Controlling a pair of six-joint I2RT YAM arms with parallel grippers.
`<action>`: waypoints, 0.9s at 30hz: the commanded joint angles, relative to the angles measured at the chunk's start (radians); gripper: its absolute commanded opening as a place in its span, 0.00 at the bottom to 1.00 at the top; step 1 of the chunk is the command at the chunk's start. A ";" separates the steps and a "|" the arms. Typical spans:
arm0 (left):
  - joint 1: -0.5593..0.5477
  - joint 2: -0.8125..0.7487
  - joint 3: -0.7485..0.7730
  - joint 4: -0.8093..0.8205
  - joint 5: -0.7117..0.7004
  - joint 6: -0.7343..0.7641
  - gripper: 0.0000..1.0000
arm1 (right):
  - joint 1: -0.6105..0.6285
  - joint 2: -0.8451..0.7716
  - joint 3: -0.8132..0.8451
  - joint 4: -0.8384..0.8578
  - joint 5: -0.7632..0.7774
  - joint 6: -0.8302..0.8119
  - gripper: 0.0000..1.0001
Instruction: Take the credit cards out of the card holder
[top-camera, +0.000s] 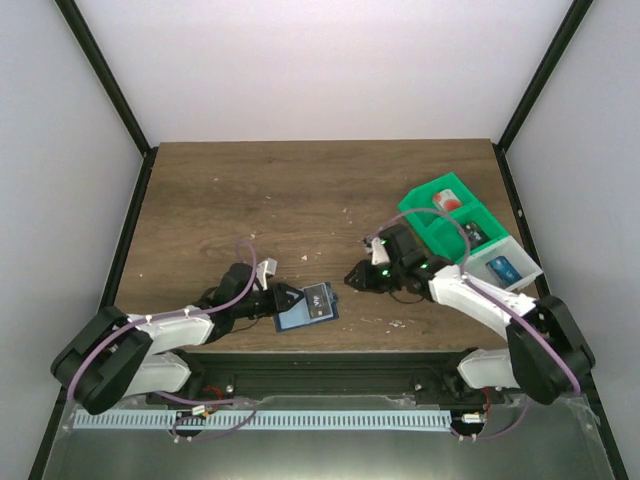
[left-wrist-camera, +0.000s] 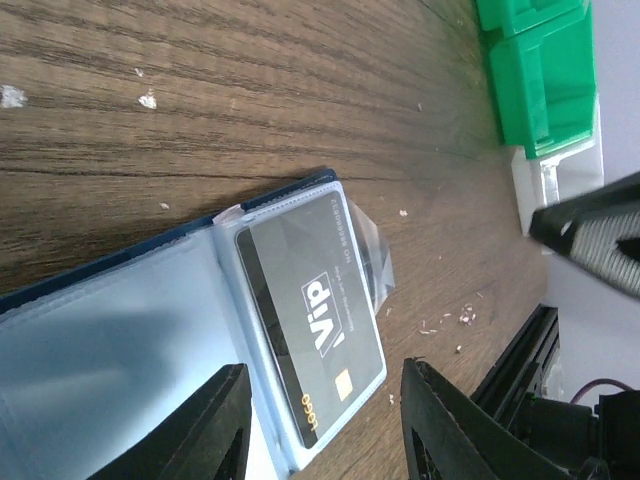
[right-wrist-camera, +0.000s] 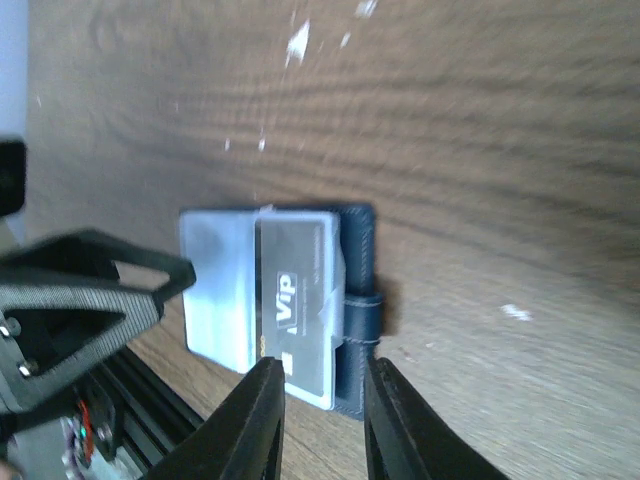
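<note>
The navy card holder (top-camera: 308, 307) lies open on the wood table near its front edge, pale blue inner panels up. A dark grey "VIP" credit card (left-wrist-camera: 312, 320) sits in its clear sleeve; the card also shows in the right wrist view (right-wrist-camera: 298, 305). My left gripper (top-camera: 287, 299) is open over the holder's left part, with its fingers (left-wrist-camera: 200, 430) on either side of the card's end. My right gripper (top-camera: 357, 277) is open and empty, just right of the holder (right-wrist-camera: 355, 300) and apart from it.
A green bin (top-camera: 418, 212) at the right holds a red-pink card (top-camera: 447, 201) and a dark card (top-camera: 477, 233). A white bin (top-camera: 527, 258) beside it holds a blue card (top-camera: 500, 268). Small crumbs dot the table. A black rail runs along the front edge.
</note>
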 joint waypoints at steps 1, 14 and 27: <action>0.006 0.053 -0.010 0.105 0.013 -0.046 0.43 | 0.123 0.089 -0.002 0.126 -0.020 0.024 0.23; 0.006 0.068 -0.035 0.088 0.003 -0.043 0.40 | 0.205 0.286 -0.020 0.213 -0.008 0.025 0.20; -0.005 -0.009 -0.003 -0.113 -0.056 0.064 0.43 | 0.326 0.347 -0.044 0.222 0.047 0.129 0.00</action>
